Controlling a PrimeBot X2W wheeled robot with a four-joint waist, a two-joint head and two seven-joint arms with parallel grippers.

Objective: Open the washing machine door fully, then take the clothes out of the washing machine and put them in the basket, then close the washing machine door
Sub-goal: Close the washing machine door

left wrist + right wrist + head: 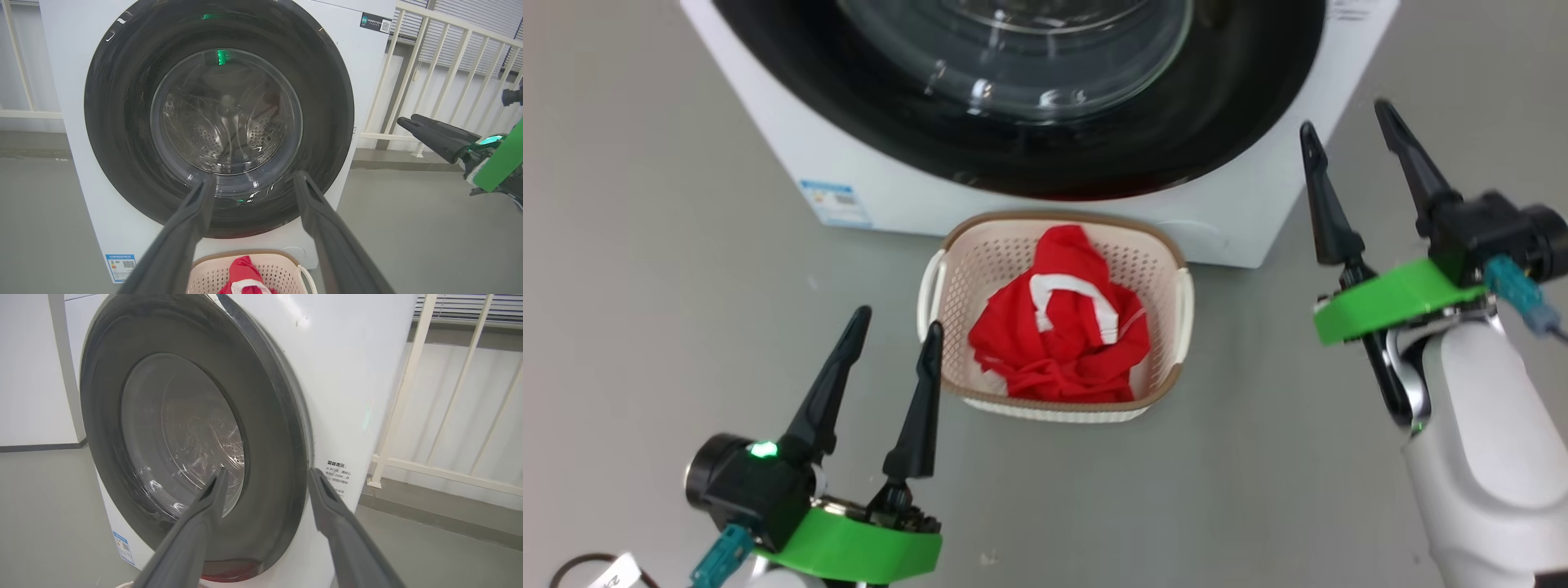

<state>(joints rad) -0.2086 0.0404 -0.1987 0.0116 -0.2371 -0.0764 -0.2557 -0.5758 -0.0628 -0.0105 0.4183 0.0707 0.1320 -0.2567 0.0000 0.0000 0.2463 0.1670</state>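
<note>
Your left gripper point(898, 321) hangs open and empty, its fingers well above the basket point(1062, 217); swing it right and you pass over the basket. The clothes point(1062, 343) sit piled in the basket, in front of the washing machine point(907, 180). The washing machine door point(1013, 155) looks shut, but the latch can't be told, so it may swing out. Your right gripper point(1345, 117) is spread and empty near the machine's corner, and a retract draws it away.

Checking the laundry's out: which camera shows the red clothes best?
The head view: it looks down on all the clothes in the basket. The left wrist view cuts them off at its bottom edge; the right wrist view has a red reflection low on the washing machine door.
</note>
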